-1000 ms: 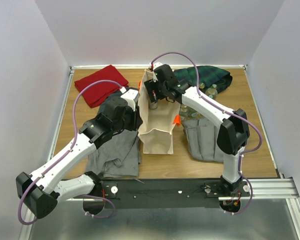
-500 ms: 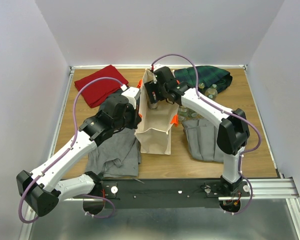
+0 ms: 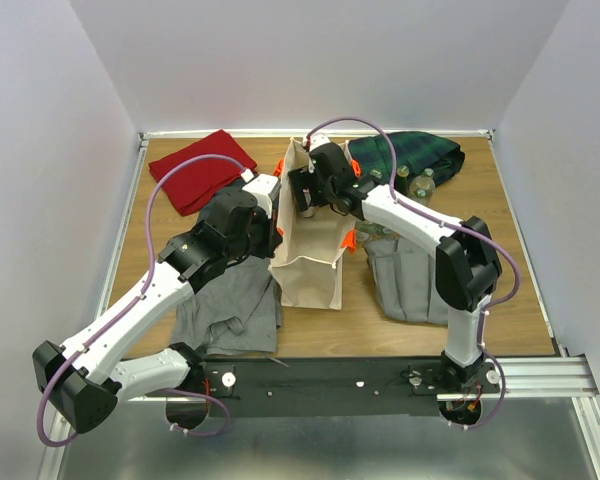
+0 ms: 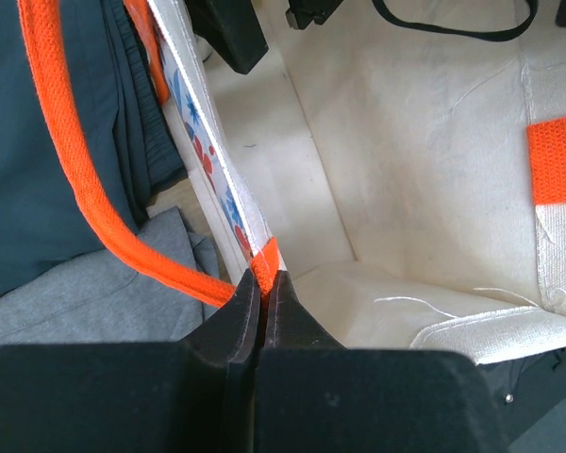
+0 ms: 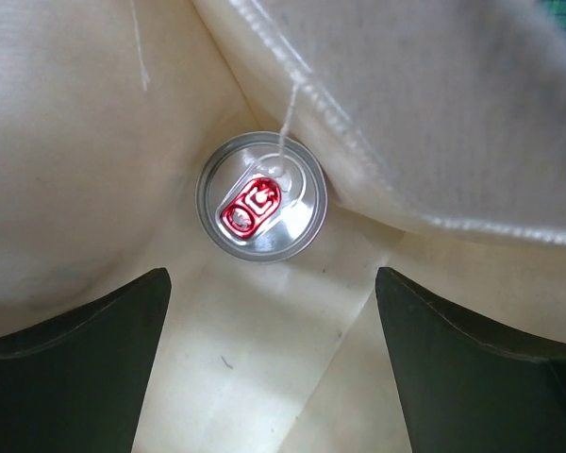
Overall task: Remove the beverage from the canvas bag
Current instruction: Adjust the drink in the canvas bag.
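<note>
The right hand (image 3: 304,192) is now sitting a little deeper in the canvas bag (image 3: 315,262) than a second ago, fingers spread wide and grasping nothing. That suggests the reach is nearing the grab. The beverage (image 5: 260,209), a can with a red tab, is standing on the bag floor, at 12 o'clock from the fingertips. The left hand (image 4: 262,293) is clenching the bag's rim, holding it open.
</note>
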Tool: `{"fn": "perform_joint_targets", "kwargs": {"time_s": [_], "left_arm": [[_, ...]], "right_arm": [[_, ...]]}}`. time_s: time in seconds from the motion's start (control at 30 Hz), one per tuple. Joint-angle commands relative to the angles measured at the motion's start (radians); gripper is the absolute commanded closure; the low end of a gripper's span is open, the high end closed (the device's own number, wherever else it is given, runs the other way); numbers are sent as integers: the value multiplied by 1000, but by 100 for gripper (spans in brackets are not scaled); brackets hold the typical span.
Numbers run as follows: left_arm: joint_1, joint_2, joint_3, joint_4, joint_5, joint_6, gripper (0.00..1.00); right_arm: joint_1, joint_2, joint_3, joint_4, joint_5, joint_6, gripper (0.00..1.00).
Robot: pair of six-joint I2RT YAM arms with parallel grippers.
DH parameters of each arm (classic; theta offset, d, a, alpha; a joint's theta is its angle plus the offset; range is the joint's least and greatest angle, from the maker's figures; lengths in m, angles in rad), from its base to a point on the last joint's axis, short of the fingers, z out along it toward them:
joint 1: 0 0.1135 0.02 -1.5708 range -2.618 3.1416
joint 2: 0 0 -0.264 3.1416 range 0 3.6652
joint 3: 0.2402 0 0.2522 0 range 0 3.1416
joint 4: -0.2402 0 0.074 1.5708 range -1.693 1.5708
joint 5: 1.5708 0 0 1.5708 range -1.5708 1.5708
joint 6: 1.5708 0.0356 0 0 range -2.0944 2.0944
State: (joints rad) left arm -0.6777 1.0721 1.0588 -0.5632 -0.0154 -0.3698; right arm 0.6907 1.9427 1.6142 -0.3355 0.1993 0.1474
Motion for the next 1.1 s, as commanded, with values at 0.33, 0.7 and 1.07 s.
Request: {"fn": "perform_joint_targets", "kwargs": {"time_s": [0.33,0.7,1.07], "left_arm": [[4,-26,4,23,6,-8,100],[4,-35,-5,25,14,-14,100],[4,-35,-14,33,15,-11,100]], "right_arm": [[0,-76,-175,326,55,31,2],[-2,-67,-228,483,-32,37,3],[-5,36,-70,299,-61,3,5]]}}
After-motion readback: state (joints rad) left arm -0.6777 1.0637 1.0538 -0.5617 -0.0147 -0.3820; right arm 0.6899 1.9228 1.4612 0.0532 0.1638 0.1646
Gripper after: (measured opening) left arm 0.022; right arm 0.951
